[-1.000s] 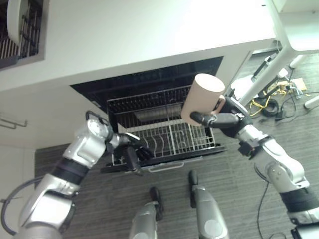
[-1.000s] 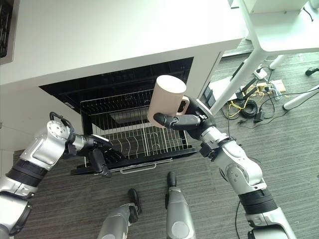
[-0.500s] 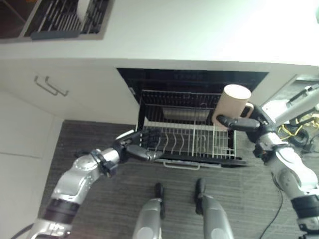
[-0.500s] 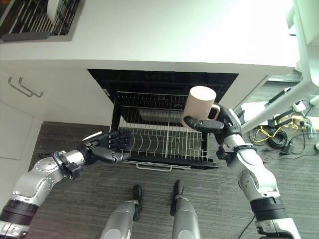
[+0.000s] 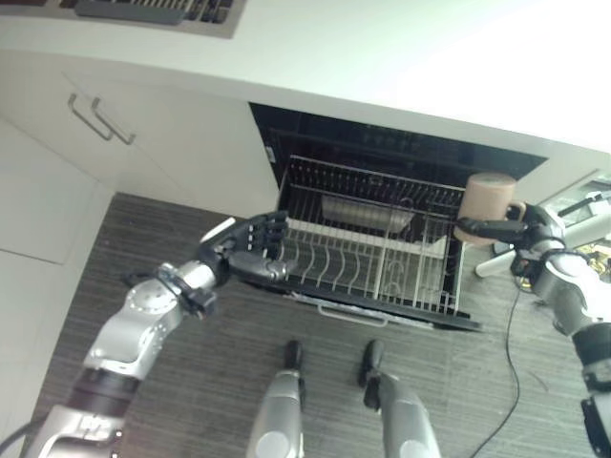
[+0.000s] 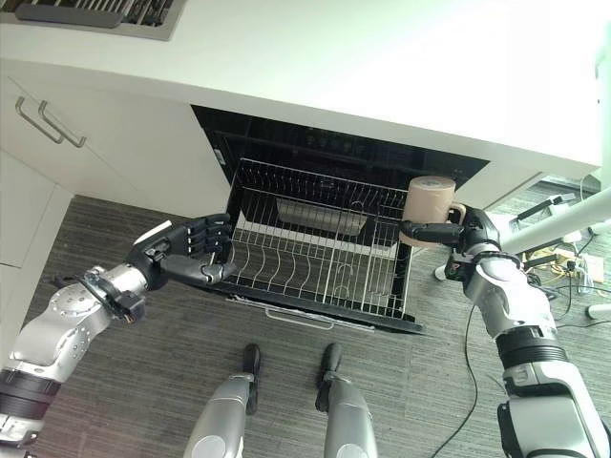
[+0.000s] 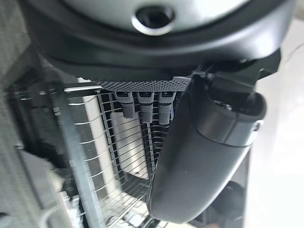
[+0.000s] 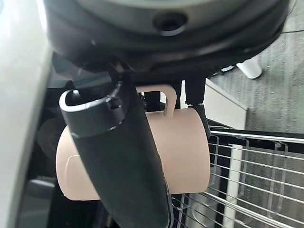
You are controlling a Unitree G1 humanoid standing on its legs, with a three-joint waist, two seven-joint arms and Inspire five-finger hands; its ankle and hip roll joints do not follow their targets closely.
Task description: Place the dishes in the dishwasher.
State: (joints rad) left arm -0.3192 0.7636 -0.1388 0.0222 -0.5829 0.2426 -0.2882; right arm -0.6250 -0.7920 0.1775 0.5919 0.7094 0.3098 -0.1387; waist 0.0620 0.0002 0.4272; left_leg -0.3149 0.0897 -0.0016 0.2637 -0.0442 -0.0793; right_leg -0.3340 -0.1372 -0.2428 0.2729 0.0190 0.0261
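**Mug held over the rack's right edge**

Right hand (image 6: 470,232) wrapped round a pink mug (image 6: 426,200), thumb across its side, fingers at the handle. Just below and inward of that hand, the pulled-out wire rack (image 6: 315,258) of the open dishwasher (image 6: 286,153). Left hand (image 6: 186,256) with fingers straight and holding nothing, right beside the rack's left front corner.

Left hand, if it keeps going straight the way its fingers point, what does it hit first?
Probably the dish rack: the left hand points its straight fingers at the rack's near-left corner, though depth is unclear.
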